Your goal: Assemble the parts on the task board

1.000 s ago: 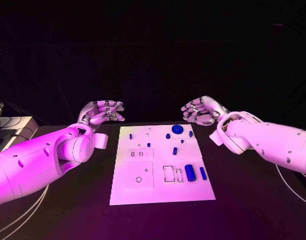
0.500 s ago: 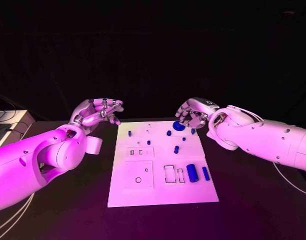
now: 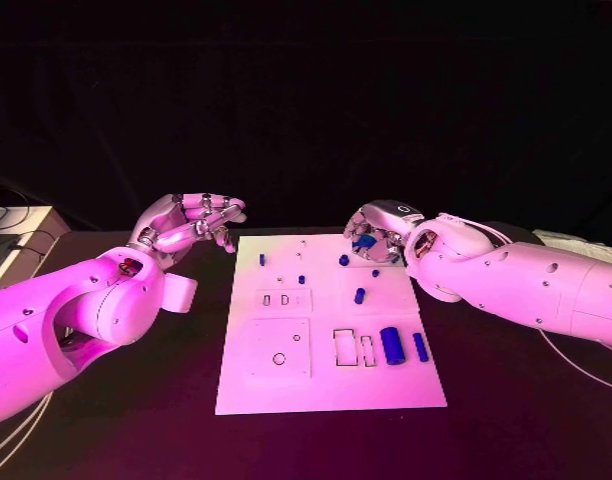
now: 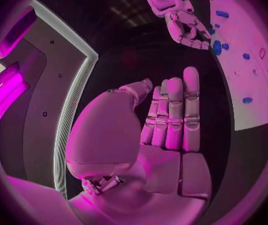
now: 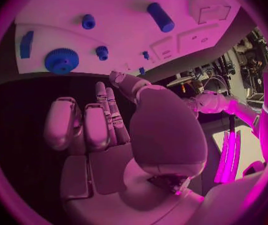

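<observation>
The task board (image 3: 328, 330) lies flat on the black counter (image 3: 537, 420) between the two arms, its long sides running away from the robot. The right hand (image 3: 374, 232) hangs over the board's far right corner, fingers curled loosely downward and grasping nothing; the right wrist view shows its fingers (image 5: 106, 112) side by side with bare space in front of them. Just beyond those fingertips sits the round blue gear (image 5: 61, 61), with a small blue peg (image 5: 101, 51) and another blue peg (image 5: 88, 21) close beside it and a blue block (image 5: 26, 44) near the board's edge. A larger blue cylinder (image 3: 391, 345) and a slim blue bar (image 3: 420, 346) lie nearer the robot, beside two rectangular slots (image 3: 344, 348).

The left hand (image 3: 188, 222) is held off the board's far left corner, above bare counter, fingers partly bent and carrying nothing. Open counter runs along both long sides of the board and in front of its near edge.
</observation>
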